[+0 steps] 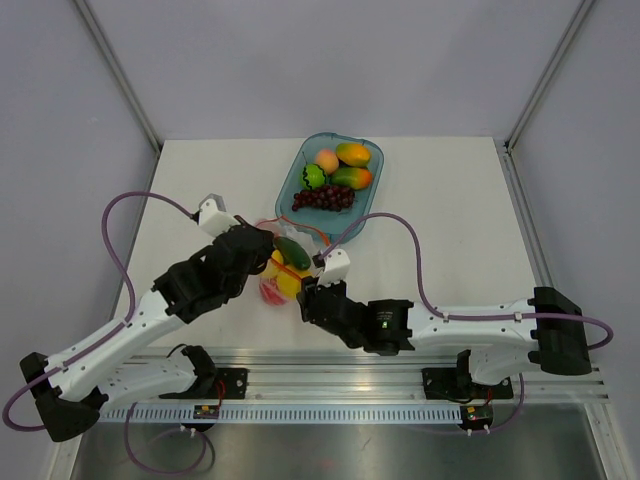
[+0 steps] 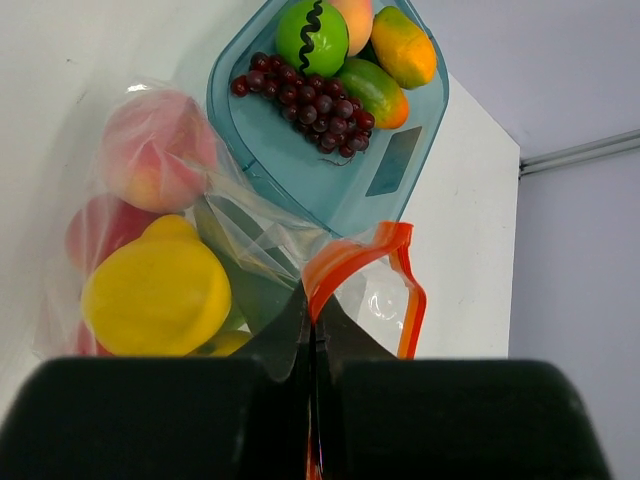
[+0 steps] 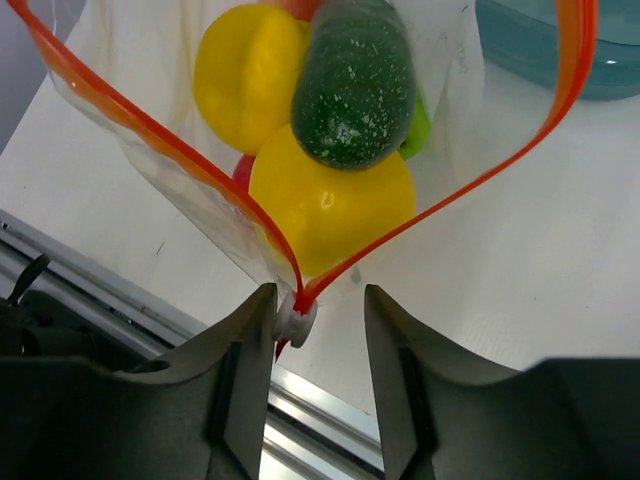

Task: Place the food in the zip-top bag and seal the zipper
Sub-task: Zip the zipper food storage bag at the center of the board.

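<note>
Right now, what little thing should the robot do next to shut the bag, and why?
Probably close the right gripper on the white slider: it sits between the open jaws, the zipper gapes in a V, the food is in the bag, and the left gripper pinches the zipper.

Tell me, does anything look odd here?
Nothing has spilled, but the zipper twists into a crumpled loop beside the left hand pinching it, and the zip-top bag gapes open over the food.

Top cam looks down from well above the clear crinkly plastic zip-top bag; both wrist cams sit right up close, opposite sides, all sharing it.
</note>
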Robot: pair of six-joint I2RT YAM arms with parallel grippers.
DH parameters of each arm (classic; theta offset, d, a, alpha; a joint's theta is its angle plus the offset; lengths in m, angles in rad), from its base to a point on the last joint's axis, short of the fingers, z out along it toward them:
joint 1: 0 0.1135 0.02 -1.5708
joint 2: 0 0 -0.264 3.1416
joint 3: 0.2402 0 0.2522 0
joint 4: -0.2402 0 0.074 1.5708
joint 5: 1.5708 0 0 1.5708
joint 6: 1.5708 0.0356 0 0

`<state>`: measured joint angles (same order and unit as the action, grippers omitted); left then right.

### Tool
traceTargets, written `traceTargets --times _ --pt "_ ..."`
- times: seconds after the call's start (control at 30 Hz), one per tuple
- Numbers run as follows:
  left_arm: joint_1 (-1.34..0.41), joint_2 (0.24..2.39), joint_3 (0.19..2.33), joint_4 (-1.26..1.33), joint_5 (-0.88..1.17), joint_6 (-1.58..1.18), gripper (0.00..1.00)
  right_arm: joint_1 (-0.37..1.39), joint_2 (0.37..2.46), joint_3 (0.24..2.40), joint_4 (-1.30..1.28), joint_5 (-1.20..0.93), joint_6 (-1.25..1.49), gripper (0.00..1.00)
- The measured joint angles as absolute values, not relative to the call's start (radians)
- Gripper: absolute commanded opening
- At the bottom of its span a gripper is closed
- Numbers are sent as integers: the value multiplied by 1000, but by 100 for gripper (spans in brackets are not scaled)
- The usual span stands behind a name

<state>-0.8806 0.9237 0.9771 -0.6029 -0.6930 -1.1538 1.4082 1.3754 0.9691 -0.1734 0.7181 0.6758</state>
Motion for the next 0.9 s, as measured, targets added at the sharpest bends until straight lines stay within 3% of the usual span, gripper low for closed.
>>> traceTargets --times 0.1,0.17,0.27,0.4,0.43,0.47,0.5,0.57,0.6,0.73,0.9 --pt "-881 923 977 -603 -693 -1156 0 1408 1375 952 -130 756 677 35" --pt "-881 923 977 -603 -693 -1159 0 1409 1376 950 -105 775 670 17" --pt "-880 923 977 -603 -693 -1162 0 1409 1375 944 -60 796 653 0" --pt "-880 922 976 -603 -692 -1168 1 1409 1335 875 17 802 593 0" --pt "-880 919 973 -603 -691 -1168 18 1409 1314 850 41 801 570 0" --pt "-880 918 972 -604 -690 -1168 18 1409 1283 820 66 799 547 0" --pt "-880 913 969 -599 -684 -1158 35 1409 1246 790 93 793 506 0" --pt "-881 899 964 -583 -675 -1123 43 1403 1162 741 124 774 420 0" --pt "-881 890 962 -572 -668 -1109 56 1396 1117 723 132 757 381 0" --pt "-880 860 955 -535 -632 -1045 84 1339 937 681 151 652 228 0" --pt "-880 859 955 -490 -565 -942 85 1317 762 646 129 559 55 0"
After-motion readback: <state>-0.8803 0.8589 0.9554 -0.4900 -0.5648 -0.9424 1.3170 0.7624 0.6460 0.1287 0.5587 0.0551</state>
